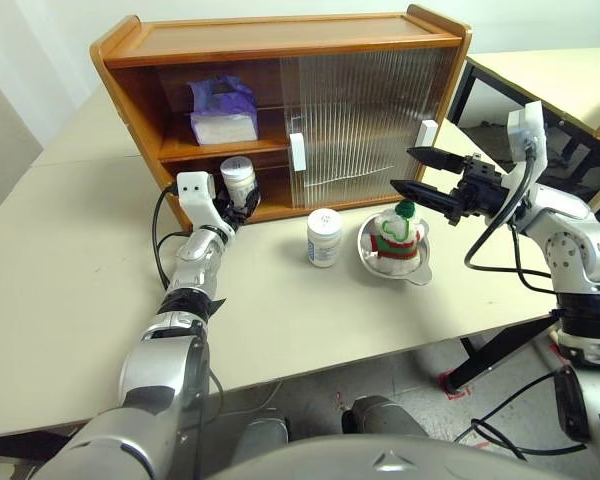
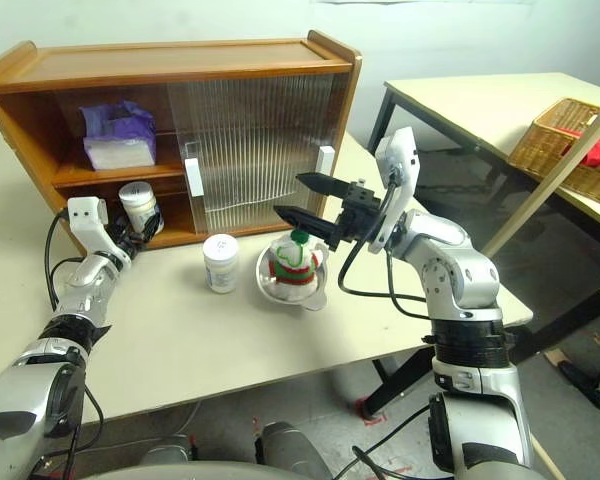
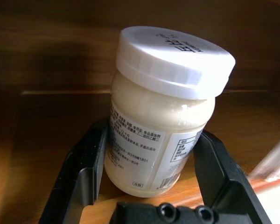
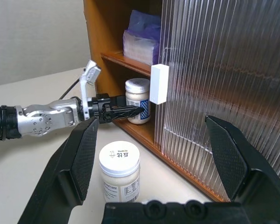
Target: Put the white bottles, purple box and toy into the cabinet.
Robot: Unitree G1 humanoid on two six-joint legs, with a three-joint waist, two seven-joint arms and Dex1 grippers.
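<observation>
My left gripper (image 1: 242,207) is shut on one white bottle (image 1: 238,176), holding it at the open left end of the cabinet's (image 1: 280,40) lower shelf. The left wrist view has the fingers (image 3: 79,172) pressed on both sides of this bottle (image 3: 163,121). The other white bottle (image 1: 324,237) stands on the table in front of the cabinet. On the upper shelf lies the purple box (image 1: 223,112). The toy (image 1: 397,235) sits in a steel bowl (image 1: 420,272) to the right of that bottle. My right gripper (image 1: 402,168) hangs open above the toy, pointing left.
The ribbed sliding door (image 1: 365,120) with white handles (image 1: 297,152) covers the cabinet's right part. A black cable (image 1: 160,240) lies by my left arm. A second table with a woven basket (image 2: 565,135) stands at the right. The table's front edge is close.
</observation>
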